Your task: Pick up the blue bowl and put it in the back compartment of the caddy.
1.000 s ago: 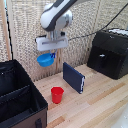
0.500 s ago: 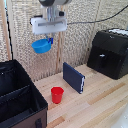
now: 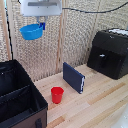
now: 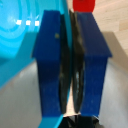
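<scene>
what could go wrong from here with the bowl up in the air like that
The gripper seems to pinch the blue bowl only by its rim, so it hangs off to one side and could slip or swing. It is high above the caddy, so a drop might bounce out or land in the nearer section rather than the back compartment.

the exterior view looks slightly down across the wooden table (image 3: 102,102) toward a wicker wall, standing well back; the gripper (image 3: 42,24) sits at the frame's upper left, the caddy (image 3: 20,102) at lower left. the wrist view is pressed close behind the fingers (image 4: 52,55). both views share the bowl (image 3: 31,32) and red cup (image 3: 57,94).
</scene>
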